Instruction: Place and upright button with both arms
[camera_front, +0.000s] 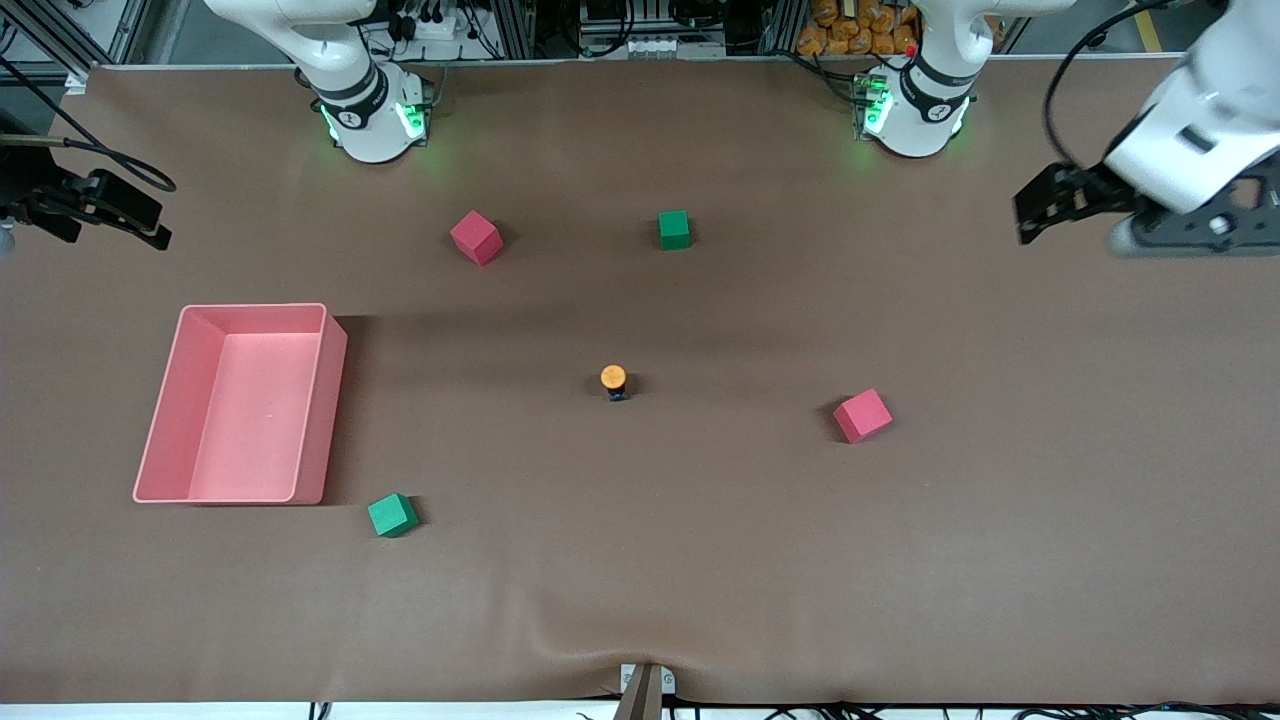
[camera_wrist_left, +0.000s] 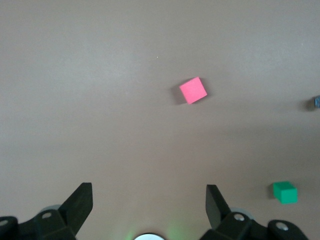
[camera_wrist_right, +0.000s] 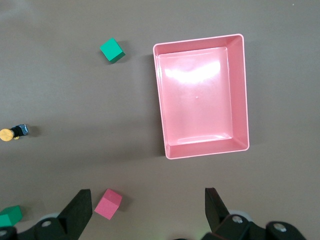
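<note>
One small button (camera_front: 613, 381) is standing alone near the middle of the brown surface (camera_front: 700, 560), orange cap up and dark body beneath it, well apart from every cube and from the pink tray (camera_front: 335, 400). It is looking light and rigid, likely easy to tip or flick away, with a smooth round cap that may be slippery; the black-and-blue body below the cap is probably offering the better hold, pinched from two sides.

Both arms are high at their own ends of the surface. The left gripper (camera_wrist_left: 150, 200) is hanging with its fingers spread wide and empty over bare surface, a red cube (camera_wrist_left: 193, 90) lying ahead of it. The right gripper (camera_wrist_right: 148, 205) is likewise gaping and holding nothing, over the pink tray's end of the surface.

The front view is showing the button seemingly upright. The right wrist view is catching the button side-on, cap and body both visible, while the left wrist view is showing only a dark speck at its edge.
</note>
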